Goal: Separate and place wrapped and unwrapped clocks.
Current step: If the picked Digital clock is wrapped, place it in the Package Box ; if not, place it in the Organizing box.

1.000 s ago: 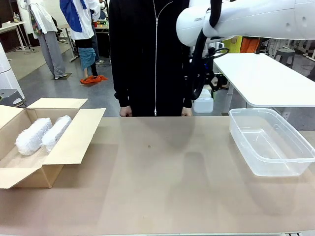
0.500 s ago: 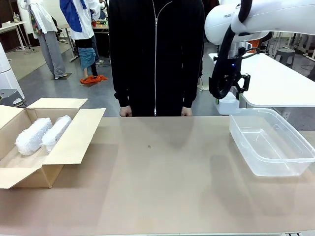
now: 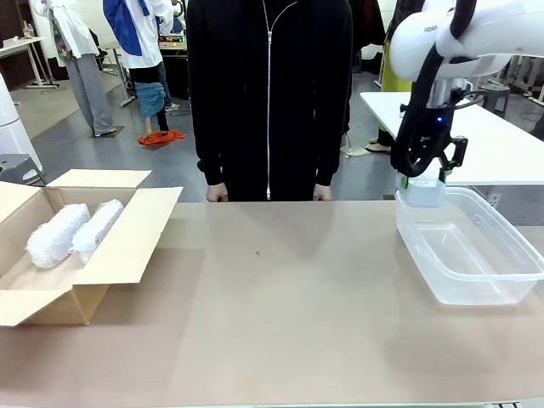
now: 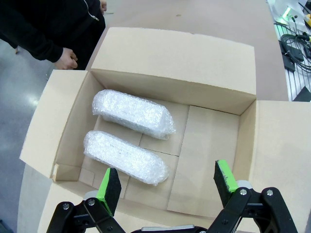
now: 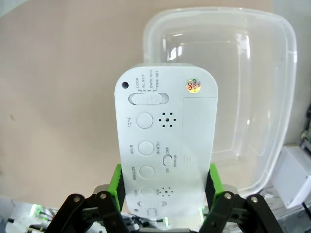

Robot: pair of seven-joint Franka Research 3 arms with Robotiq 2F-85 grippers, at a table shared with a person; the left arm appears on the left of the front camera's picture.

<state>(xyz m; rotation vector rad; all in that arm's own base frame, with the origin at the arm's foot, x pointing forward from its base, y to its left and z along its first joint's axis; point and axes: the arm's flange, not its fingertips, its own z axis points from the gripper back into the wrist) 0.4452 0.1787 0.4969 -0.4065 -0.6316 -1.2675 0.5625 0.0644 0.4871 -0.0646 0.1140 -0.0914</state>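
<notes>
Right hand clamps the bare white clock above the clear bin; left hand gapes wide, empty.

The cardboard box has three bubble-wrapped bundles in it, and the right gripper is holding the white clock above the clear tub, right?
Not quite: the cardboard box holds two bubble-wrapped bundles, as the left wrist view shows. The rest is right: the right gripper holds the white clock above the clear tub.

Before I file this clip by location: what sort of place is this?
Probably a robotics lab or workshop hall: a shared table holding a cardboard box and clear plastic bin, white worktables behind, and people standing on an open concrete floor.
</notes>
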